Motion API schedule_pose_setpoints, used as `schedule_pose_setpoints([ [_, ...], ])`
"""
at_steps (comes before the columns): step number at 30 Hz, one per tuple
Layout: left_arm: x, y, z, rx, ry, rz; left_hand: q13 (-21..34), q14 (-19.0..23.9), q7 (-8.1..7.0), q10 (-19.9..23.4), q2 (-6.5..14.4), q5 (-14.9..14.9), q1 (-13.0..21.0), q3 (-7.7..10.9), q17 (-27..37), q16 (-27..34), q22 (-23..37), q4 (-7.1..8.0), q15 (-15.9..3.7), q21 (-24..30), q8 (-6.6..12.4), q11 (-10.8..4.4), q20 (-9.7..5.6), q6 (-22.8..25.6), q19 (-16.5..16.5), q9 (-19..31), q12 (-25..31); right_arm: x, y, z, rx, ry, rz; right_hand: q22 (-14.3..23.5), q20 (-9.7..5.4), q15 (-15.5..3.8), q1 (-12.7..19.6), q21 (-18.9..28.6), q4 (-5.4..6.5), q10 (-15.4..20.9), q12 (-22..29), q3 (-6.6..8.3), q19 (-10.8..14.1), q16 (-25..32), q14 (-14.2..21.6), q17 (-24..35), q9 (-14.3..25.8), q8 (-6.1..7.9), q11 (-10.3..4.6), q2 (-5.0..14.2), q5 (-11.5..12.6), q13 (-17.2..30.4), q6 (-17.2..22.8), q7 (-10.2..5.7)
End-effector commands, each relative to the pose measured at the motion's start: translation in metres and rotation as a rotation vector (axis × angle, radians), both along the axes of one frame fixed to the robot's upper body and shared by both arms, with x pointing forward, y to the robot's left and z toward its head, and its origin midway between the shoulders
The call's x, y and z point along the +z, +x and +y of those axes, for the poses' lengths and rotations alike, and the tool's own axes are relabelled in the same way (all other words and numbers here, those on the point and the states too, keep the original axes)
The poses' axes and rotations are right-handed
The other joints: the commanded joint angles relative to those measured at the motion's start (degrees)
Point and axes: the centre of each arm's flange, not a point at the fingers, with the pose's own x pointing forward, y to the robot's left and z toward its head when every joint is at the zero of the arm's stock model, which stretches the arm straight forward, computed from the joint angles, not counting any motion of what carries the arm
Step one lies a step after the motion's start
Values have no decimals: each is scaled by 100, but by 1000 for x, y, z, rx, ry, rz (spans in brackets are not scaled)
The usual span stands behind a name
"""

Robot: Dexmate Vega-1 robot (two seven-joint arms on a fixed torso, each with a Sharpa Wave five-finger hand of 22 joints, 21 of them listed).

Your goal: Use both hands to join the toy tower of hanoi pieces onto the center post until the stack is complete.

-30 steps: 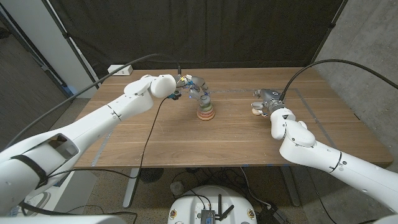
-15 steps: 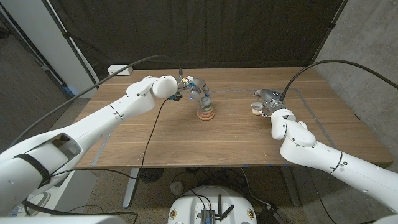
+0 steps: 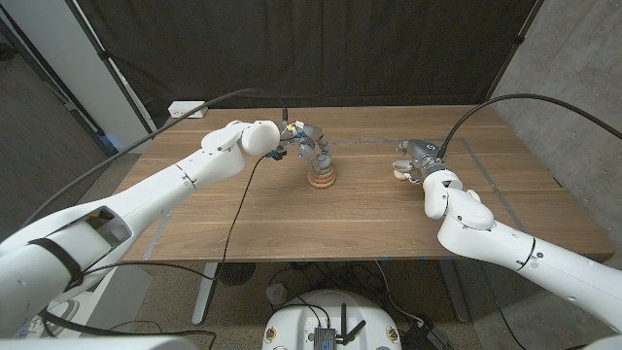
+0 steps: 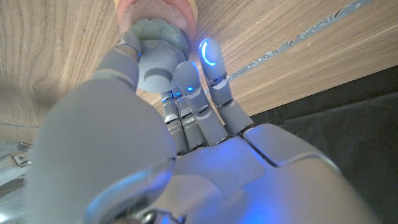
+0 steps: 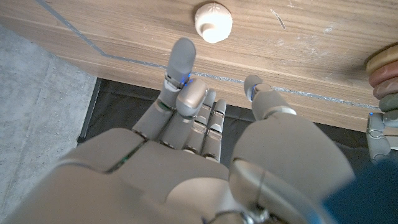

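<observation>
From the head view, the left hand (image 3: 303, 137) sits over the stacked tower (image 3: 322, 173) near mid-table, while the right hand (image 3: 414, 158) waits well apart beside a small white piece (image 3: 399, 173), its fingers apart on nothing.

In the left wrist view, the left hand's fingertips (image 4: 209, 55) pinch a grey-green piece (image 4: 159, 51) directly against a green ring (image 4: 157, 10) of the stack. I'd say it should keep the piece level, centred on the post, and let go only once it is seated.

The right wrist view shows the white piece (image 5: 213, 22) on the wood beyond the spread fingers (image 5: 182, 57), likely the next pick.
</observation>
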Motion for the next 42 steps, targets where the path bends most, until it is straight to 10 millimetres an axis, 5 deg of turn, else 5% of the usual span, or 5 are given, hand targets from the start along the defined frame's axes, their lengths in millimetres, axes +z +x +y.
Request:
schedule_pose_setpoints([
  [1,-5,5,-2,5,7,13,6,55,-13,432,73,32,54,55,36,7,10,41,-31,14,-12,-443,-631,27,29,24,36,-1,1,-2,0,1,3,6,-341,-99,-16,-27,2,61,11,39,46,30,39,28,6,-1,1,23,47,23,12,-21],
  [13,-5,4,-3,3,10,16,6,64,-20,356,46,28,35,32,60,-3,12,50,-30,14,-59,-428,-624,-69,27,26,8,0,-1,-2,0,2,-7,8,-341,-98,-21,-27,3,65,9,42,49,35,43,28,8,-1,-3,28,50,26,16,-19],
  [28,-1,-3,2,19,25,2,62,107,40,-373,-172,-7,-355,-202,-73,-117,-59,128,-29,-39,-217,-370,-616,-710,78,-1,-72,1,-3,0,11,4,-14,9,-341,-98,-26,-27,2,83,15,44,51,40,47,29,9,2,-21,27,55,33,28,-14],
  [42,2,-6,6,37,32,-7,99,126,280,-1200,-295,-37,-521,-335,-341,-331,-104,113,-32,-85,-284,-44,-614,-1535,169,-39,-106,3,-5,2,10,-3,-18,13,-341,-100,-30,-24,0,104,15,47,57,21,26,10,10,11,-24,26,62,36,56,-22],
])
